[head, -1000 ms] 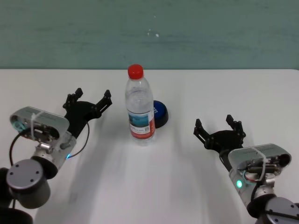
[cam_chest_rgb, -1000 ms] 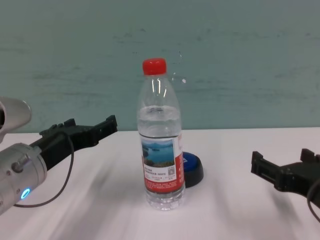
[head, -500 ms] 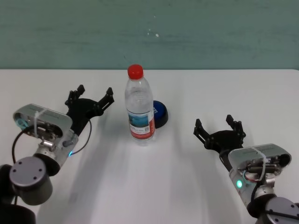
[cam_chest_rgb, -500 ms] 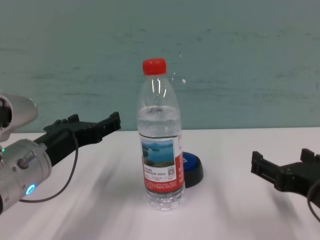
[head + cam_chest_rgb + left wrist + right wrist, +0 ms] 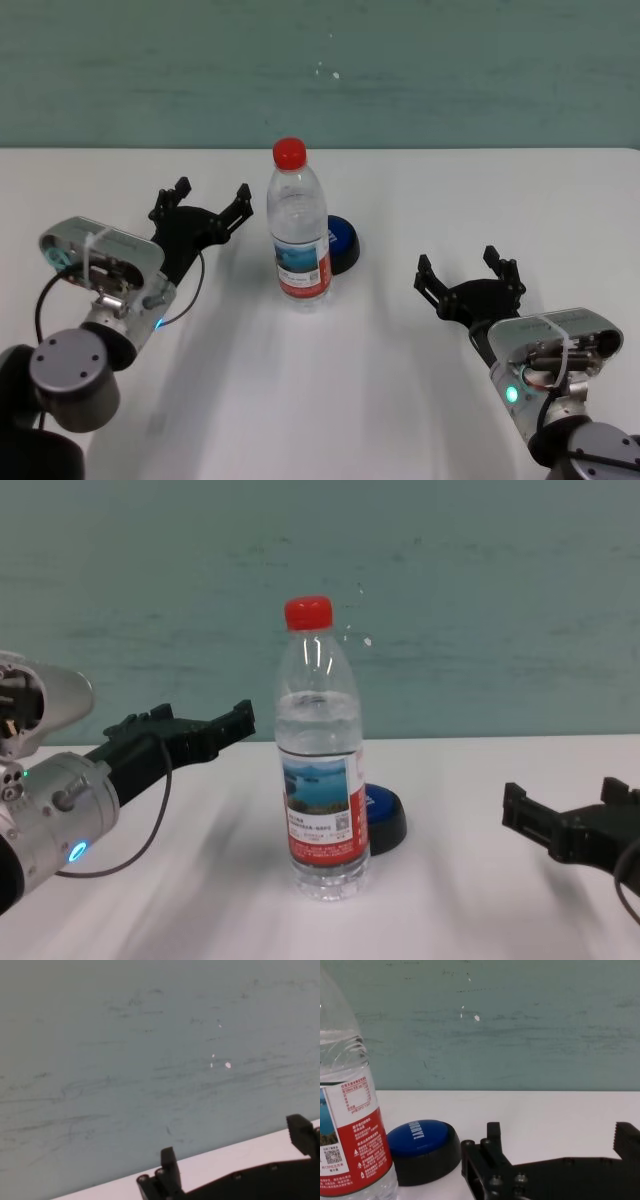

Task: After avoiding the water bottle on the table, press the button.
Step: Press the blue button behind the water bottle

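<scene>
The water bottle (image 5: 299,240) stands upright mid-table, clear with a red cap and a lake label (image 5: 322,810). Just behind it and to its right sits the blue button (image 5: 343,238) on its black base, partly hidden by the bottle (image 5: 386,817). My left gripper (image 5: 212,194) hovers open to the left of the bottle, a short gap away, fingers pointing toward the far wall (image 5: 205,726). My right gripper (image 5: 466,268) rests open low over the table at the right (image 5: 565,805). In the right wrist view the button (image 5: 421,1141) and the bottle (image 5: 346,1125) lie to the left of the open fingers (image 5: 493,1132).
The white table (image 5: 330,400) runs back to a teal wall (image 5: 450,70). The left wrist view holds only that wall (image 5: 150,1060), a strip of table edge and the open left gripper (image 5: 235,1147).
My left arm has moved forward and to the right, bringing its open gripper closer to the bottle. The right arm, the bottle and the button have not moved.
</scene>
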You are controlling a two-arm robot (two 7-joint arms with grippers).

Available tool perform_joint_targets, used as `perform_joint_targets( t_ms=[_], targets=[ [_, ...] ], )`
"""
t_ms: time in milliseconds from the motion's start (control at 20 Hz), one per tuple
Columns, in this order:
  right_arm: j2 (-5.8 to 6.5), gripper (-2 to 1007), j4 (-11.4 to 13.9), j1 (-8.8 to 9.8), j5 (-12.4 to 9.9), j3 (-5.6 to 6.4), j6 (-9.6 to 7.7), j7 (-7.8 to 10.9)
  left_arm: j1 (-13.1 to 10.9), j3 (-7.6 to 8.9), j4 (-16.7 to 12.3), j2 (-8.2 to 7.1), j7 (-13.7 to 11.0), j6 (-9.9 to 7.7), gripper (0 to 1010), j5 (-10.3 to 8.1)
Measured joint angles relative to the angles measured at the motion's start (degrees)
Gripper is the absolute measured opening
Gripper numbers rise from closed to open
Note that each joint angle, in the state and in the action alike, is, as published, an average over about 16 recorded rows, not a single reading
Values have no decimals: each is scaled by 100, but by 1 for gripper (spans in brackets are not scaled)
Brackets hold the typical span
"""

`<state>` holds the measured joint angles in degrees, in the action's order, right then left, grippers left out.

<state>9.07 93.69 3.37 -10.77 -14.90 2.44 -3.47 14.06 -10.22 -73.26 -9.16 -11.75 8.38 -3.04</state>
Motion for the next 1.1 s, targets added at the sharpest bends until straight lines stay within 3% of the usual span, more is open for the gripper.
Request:
perform_joint_targets(
  t_ms=[1100],
  targets=[
    [0,1004,0,0,0,0,0,0,233,-120,373,131,25,80,1010,111]
  ],
)
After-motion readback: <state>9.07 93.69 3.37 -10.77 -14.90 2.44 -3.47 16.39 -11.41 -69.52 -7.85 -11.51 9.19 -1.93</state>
